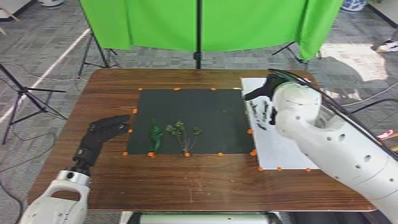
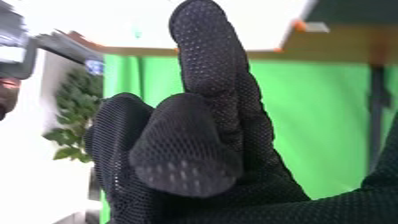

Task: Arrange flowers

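Observation:
In the head view, my right hand (image 1: 259, 91) is over the upper left part of the white board, holding nothing that I can see. The right wrist view shows this hand (image 2: 213, 60) with one finger straight and others loosely bent. My left hand (image 1: 107, 126) is nearly closed at the dark mat's left side, its fingers together. A leafy green stem (image 1: 155, 136) lies on the lower left of the dark mat (image 1: 191, 107). Beside it lie thin branching sprigs (image 1: 184, 133) with small heads.
The white board (image 1: 280, 150) lies right of the mat, with dark shapes (image 1: 261, 111) on it below my right hand. Orange markers edge both. Around them is the brown table (image 1: 191, 187); a green backdrop (image 1: 155, 27) stands behind.

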Robot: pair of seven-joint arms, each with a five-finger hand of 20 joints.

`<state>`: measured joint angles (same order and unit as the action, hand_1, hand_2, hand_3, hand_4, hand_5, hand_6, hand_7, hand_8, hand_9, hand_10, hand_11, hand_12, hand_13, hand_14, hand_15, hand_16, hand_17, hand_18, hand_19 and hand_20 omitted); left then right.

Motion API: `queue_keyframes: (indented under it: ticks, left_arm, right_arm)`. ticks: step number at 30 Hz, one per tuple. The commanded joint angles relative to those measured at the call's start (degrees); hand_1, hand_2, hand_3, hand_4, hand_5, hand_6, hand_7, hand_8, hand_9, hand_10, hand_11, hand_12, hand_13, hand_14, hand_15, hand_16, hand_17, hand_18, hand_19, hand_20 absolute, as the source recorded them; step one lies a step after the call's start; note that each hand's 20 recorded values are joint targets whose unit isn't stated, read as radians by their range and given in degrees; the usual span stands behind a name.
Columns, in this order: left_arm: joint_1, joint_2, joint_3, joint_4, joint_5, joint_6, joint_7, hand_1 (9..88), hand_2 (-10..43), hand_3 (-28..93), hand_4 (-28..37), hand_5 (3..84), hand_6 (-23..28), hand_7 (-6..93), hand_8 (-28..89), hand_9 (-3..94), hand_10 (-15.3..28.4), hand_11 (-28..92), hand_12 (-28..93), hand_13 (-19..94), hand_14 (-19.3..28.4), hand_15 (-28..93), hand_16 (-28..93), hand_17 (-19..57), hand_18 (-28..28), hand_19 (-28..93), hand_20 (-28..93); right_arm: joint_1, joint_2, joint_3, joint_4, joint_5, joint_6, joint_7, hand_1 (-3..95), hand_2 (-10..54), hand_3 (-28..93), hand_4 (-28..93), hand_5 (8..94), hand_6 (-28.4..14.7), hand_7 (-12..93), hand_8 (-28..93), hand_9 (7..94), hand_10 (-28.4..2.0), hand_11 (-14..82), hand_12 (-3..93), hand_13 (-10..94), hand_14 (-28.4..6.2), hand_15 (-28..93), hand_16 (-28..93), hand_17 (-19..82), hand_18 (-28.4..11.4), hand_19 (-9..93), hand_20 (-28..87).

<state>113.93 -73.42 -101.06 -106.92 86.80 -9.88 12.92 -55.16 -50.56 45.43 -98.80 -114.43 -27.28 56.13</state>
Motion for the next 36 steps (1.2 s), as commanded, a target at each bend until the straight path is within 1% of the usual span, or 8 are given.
queue_keyframes:
  ticks: [1,4,15,18,21,25,33,36]
  left_arm:
    - [0.3,0.03,0.43,0.28,-0.03,-0.33,-0.56,29.9,-0.2,60,-15.8,51.1,6.8,11.8,-5,51.4,15.8,22,13,43,20.7,25,-2,10.1,17.0,24,20]
    - [0.2,0.02,0.56,0.41,-0.11,-0.40,-0.50,29.9,-0.2,60,-15.8,51.0,6.8,11.8,-5,51.3,15.8,22,13,43,20.7,25,-2,10.1,17.0,24,20]
    - [-1.4,-0.02,1.48,1.63,-0.19,-0.91,0.00,29.9,-0.2,60,-15.9,51.0,6.8,11.8,-5,51.3,15.8,22,13,43,20.8,25,-2,10.1,17.0,24,19]
    - [-1.5,-0.12,1.61,1.66,-0.13,-1.18,0.09,29.9,-0.2,60,-15.9,51.1,6.9,11.7,-5,51.3,15.9,22,13,43,20.7,25,-2,10.1,17.0,24,19]
    - [-1.2,0.24,1.96,1.49,-0.51,-0.67,0.22,29.9,-0.2,60,-15.8,51.1,6.9,11.6,-5,51.3,15.9,22,13,43,20.7,25,-2,10.1,17.0,24,19]
    - [-2.1,0.43,2.37,2.01,-0.58,-0.60,0.41,29.9,-0.2,60,-15.9,51.1,6.9,11.6,-5,51.3,15.8,22,13,43,20.7,25,-2,10.1,17.0,24,19]
    - [-2.3,-0.21,2.20,2.17,-0.29,-1.15,0.42,30.0,-0.1,60,-15.8,51.1,6.9,11.7,-5,51.2,15.7,22,13,43,20.7,25,-2,10.1,16.9,24,19]
    - [-2.3,-0.26,2.15,2.22,-0.28,-1.11,0.34,30.0,-0.1,60,-15.8,51.1,6.9,11.7,-5,51.3,15.8,22,13,43,20.7,25,-2,10.1,17.0,24,19]
  right_arm:
    - [0.2,-1.5,0.1,3.5,1.1,0.7,1.5,17.0,-9.5,46,-15,76.6,-9.2,13,-4,90.6,-13.6,42.1,32.6,94,-3.2,68,27,71,-15.4,93,65]
    - [-0.3,-2.1,0.3,4.6,0.7,1.2,1.4,17.9,-9.5,47,-15,76.8,-9.3,13,-4,90.6,-13.6,42.1,32.5,94,-3.1,68,27,71,-15.3,93,65]
    - [-2.0,-3.8,1.0,8.9,0.2,1.9,2.6,21.9,-9.3,48,-14,76.7,-9.1,13,-4,90.5,-13.6,42.3,32.2,94,-2.9,68,26,72,-15.0,93,64]
    - [-1.8,-4.6,0.5,10.0,-0.6,2.2,1.8,22.6,-9.4,49,-13,76.6,-9.1,13,-4,90.5,-13.5,42.4,32.1,94,-2.9,68,26,72,-15.0,93,64]
    - [-1.0,-5.6,-0.6,10.9,-1.2,2.5,1.1,24.1,-9.5,49,-13,76.6,-8.9,14,-4,90.5,-13.5,42.5,32.0,94,-2.8,68,26,72,-14.9,93,64]
    - [0.0,-6.8,-1.9,11.7,-1.7,3.1,0.3,24.4,-9.5,49,-13,76.8,-8.8,14,-4,90.4,-13.5,42.5,32.0,94,-2.8,68,26,72,-14.8,93,64]
    - [-0.9,-8.5,-2.8,11.8,-3.3,3.1,-0.1,24.7,-9.5,49,-13,77.1,-8.6,15,-4,90.4,-13.7,42.5,31.9,94,-2.8,67,26,71,-14.8,93,64]
    - [-2.2,-8.7,-2.6,12.1,-4.1,2.7,0.6,30.2,-9.5,49,-13,77.5,-8.1,16,-4,90.5,-13.5,42.6,31.5,94,-2.7,67,26,72,-14.5,93,63]
